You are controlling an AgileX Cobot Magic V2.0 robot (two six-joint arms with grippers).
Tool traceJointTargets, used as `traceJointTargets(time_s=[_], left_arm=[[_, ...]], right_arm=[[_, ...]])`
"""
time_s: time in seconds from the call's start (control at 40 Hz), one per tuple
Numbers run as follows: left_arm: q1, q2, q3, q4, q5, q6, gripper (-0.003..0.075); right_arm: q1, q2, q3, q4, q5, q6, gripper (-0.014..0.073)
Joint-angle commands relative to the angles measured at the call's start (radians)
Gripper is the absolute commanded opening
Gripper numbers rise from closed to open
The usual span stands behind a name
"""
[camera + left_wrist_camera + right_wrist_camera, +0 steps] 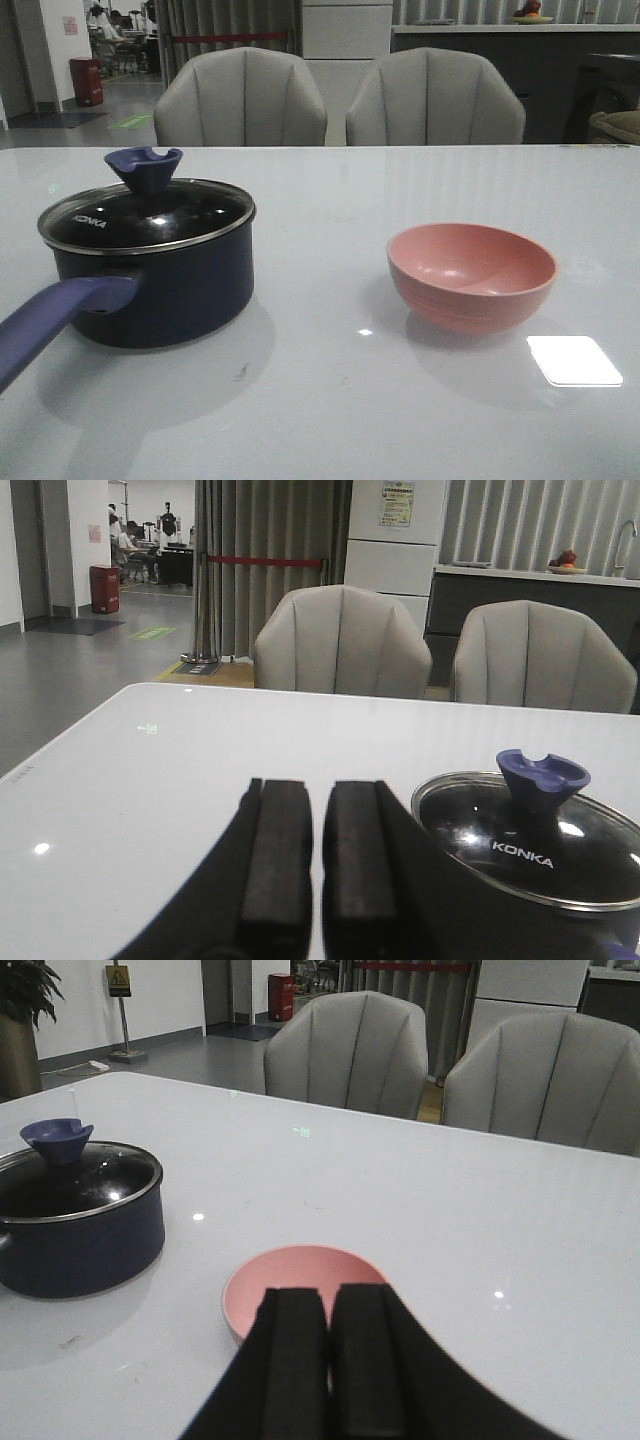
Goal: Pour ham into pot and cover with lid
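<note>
The dark navy pot (170, 290) stands at the left of the table, its blue-purple handle (50, 315) pointing to the front left. The glass lid (150, 215) with its blue knob (143, 168) sits on the pot. No ham shows: what I see of the pink bowl's (470, 272) inside is bare, and the pot's inside is dark under the lid. My left gripper (318, 790) is shut and empty, near the lid (540, 845). My right gripper (330, 1295) is shut and empty, just before the bowl (300, 1265). Neither gripper shows in the front view.
Two grey chairs (240, 100) (435, 100) stand behind the white table (320, 400). A bright square reflection (573, 360) lies on the table to the front right of the bowl.
</note>
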Motion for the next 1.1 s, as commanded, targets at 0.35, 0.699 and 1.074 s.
traceJointTargets(time_s=[0.35, 0.699, 1.074], left_arm=[[0.001, 0.011, 0.021, -0.007, -0.085, -0.012, 0.0133], [0.001, 0.011, 0.021, -0.007, -0.085, -0.012, 0.0133], [0.001, 0.011, 0.021, -0.007, -0.085, -0.012, 0.0133]], right_arm=[[0.002, 0.011, -0.028, 0.006, -0.077, -0.012, 0.0161], [0.002, 0.011, -0.028, 0.006, -0.077, -0.012, 0.0161], [-0.153, 0.010, 0.039, -0.275, -0.147, 0.178, 0.0161]])
